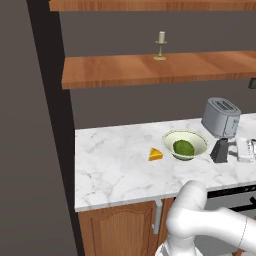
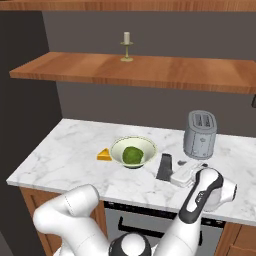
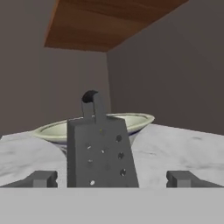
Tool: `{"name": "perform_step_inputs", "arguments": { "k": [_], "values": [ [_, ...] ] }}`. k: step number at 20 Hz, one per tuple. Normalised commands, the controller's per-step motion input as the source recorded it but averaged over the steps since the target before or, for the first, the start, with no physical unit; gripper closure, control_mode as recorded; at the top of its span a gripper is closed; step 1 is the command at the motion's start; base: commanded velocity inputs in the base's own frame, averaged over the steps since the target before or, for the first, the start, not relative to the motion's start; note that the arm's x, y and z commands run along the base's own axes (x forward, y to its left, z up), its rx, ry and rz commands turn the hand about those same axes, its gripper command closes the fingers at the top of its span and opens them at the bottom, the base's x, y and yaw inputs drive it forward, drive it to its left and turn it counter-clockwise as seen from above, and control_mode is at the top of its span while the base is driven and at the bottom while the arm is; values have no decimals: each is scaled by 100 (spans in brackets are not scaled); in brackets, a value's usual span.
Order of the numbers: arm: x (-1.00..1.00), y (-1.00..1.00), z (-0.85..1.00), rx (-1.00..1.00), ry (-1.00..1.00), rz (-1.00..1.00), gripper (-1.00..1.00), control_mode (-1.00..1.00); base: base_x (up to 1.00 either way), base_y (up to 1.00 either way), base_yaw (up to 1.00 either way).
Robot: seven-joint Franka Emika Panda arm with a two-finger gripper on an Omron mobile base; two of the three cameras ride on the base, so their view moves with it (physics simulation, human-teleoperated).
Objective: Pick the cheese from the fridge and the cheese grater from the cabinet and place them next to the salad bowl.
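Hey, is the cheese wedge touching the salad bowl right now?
Apart. In the left base view a strip of bare marble shows between the cheese and the salad bowl; the right base view shows the same gap.

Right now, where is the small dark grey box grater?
The dark grey box grater stands upright on the white marble counter, right of the cream salad bowl in both base views, just ahead of the open gripper fingers.
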Motion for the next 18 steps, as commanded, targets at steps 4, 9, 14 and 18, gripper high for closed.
{"name": "perform_step_inputs", "arguments": {
  "k": [4,9,14,18],
  "values": [
    [-14,-23,0,0,13,0,-100,-100,0,0,0],
    [-54,-32,1,-5,7,0,-100,-100,0,0,0],
    [-95,-10,0,-19,-5,0,-100,-100,0,0,0],
    [-100,2,7,-34,-12,0,-100,-100,0,0,0]
  ]
}}
